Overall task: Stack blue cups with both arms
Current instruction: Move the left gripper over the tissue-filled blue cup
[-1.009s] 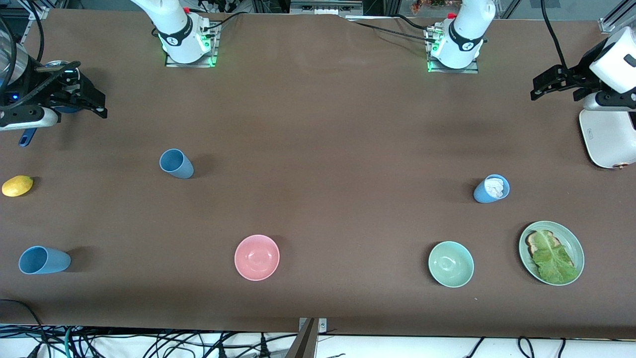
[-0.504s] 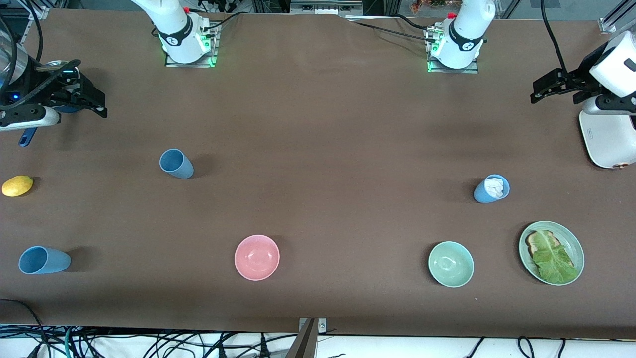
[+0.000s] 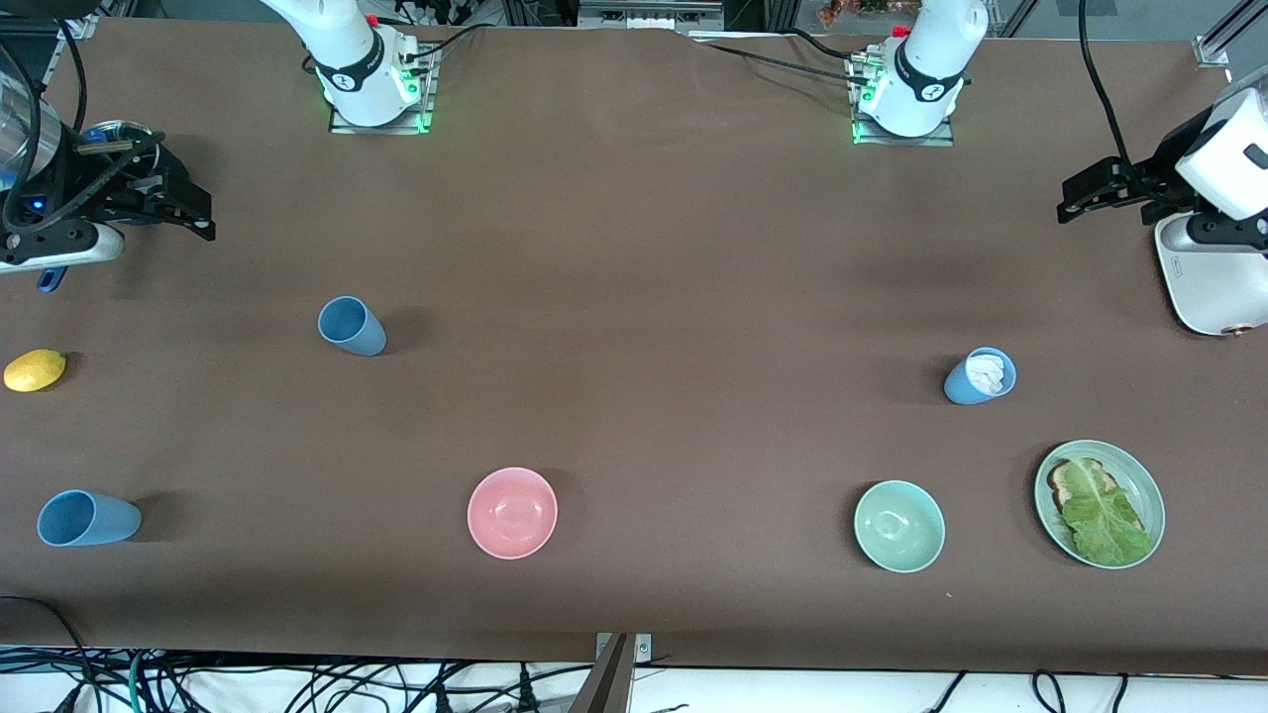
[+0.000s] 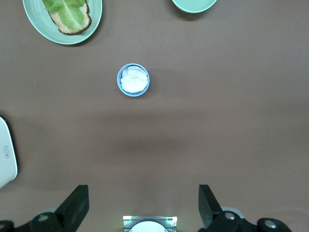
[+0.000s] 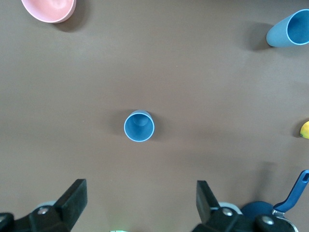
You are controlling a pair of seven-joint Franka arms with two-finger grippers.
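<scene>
Three blue cups stand upright on the brown table. One (image 3: 352, 326) stands toward the right arm's end, and shows in the right wrist view (image 5: 139, 125). A second (image 3: 87, 518) stands nearer the front camera, also in the right wrist view (image 5: 289, 29). The third (image 3: 981, 376) holds crumpled white paper and stands toward the left arm's end; the left wrist view (image 4: 133, 79) shows it too. My right gripper (image 3: 188, 208) (image 5: 141, 200) is open and empty, high over its end of the table. My left gripper (image 3: 1075, 196) (image 4: 143, 203) is open and empty, high over the other end.
A pink bowl (image 3: 512, 512) and a mint-green bowl (image 3: 899, 526) stand near the front edge. A green plate (image 3: 1139, 475) holds toast and lettuce. A lemon (image 3: 35, 369) and a blue-handled utensil (image 3: 50, 277) lie at the right arm's end. A white appliance (image 3: 1209, 282) stands at the left arm's end.
Both grippers have shifted only slightly in the air; the left one has drifted a little lower in the front view. The cups and bowls have not moved.
</scene>
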